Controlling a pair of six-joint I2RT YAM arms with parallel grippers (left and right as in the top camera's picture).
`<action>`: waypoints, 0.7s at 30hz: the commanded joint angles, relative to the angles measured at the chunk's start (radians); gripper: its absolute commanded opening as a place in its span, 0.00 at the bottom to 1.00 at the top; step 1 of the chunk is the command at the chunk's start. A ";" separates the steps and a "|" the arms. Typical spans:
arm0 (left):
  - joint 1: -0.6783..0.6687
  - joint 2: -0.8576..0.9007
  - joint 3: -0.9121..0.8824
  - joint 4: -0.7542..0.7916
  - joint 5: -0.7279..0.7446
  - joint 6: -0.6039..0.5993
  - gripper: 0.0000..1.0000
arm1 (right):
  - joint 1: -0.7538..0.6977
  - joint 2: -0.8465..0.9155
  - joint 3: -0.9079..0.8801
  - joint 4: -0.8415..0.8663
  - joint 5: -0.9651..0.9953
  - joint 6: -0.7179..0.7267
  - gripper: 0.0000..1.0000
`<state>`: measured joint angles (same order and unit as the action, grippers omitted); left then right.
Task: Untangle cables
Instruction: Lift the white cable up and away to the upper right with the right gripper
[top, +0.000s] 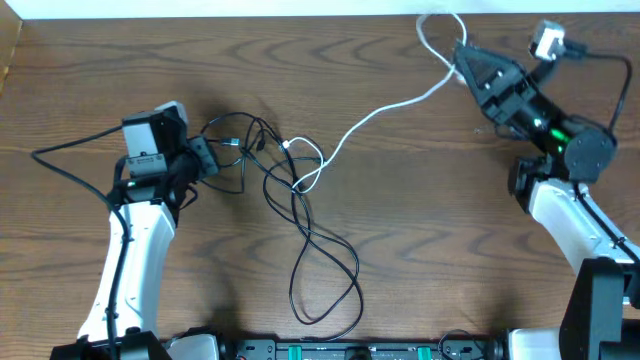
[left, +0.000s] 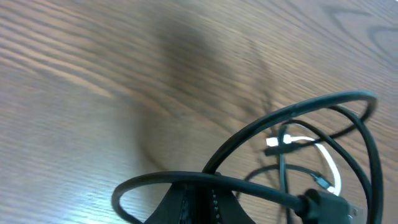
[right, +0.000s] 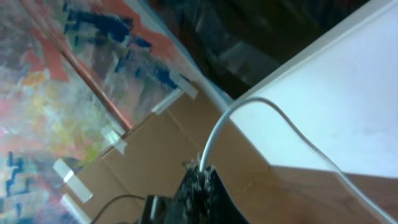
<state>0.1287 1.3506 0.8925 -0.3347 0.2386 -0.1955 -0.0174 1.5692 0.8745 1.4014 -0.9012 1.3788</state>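
Observation:
The cables lie mid-table: a black tangle (top: 262, 150) with a long black loop (top: 325, 285) trailing toward the front, and a white cable (top: 380, 108) running from the tangle up to the far right. My left gripper (top: 208, 157) is at the tangle's left side, shut on a black cable (left: 261, 190) that crosses just above its fingertips (left: 211, 202). A black plug (left: 320, 204) and a bit of the white cable (left: 333, 171) lie beyond it. My right gripper (top: 462, 55) is raised at the far right, shut on the white cable (right: 214, 140), which rises from between its tips (right: 202, 173).
The left arm's own black lead (top: 70, 150) curves out to the left across the table. The table's far edge (top: 300, 16) meets a white surface. The arm bases (top: 350, 350) line the front edge. The right arm (top: 570, 150) leans over the far right corner.

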 joint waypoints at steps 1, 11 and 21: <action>-0.050 0.002 0.003 0.005 0.016 -0.032 0.08 | 0.026 -0.016 0.143 -0.084 0.034 0.010 0.01; -0.154 0.003 0.003 0.008 -0.041 -0.032 0.08 | 0.055 -0.016 0.630 -0.658 0.029 -0.142 0.01; -0.154 0.018 0.003 -0.002 -0.069 -0.031 0.08 | 0.010 -0.016 1.035 -0.992 0.162 -0.273 0.01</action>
<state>-0.0246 1.3529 0.8925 -0.3340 0.2070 -0.2142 0.0208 1.5661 1.8160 0.4274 -0.8234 1.1599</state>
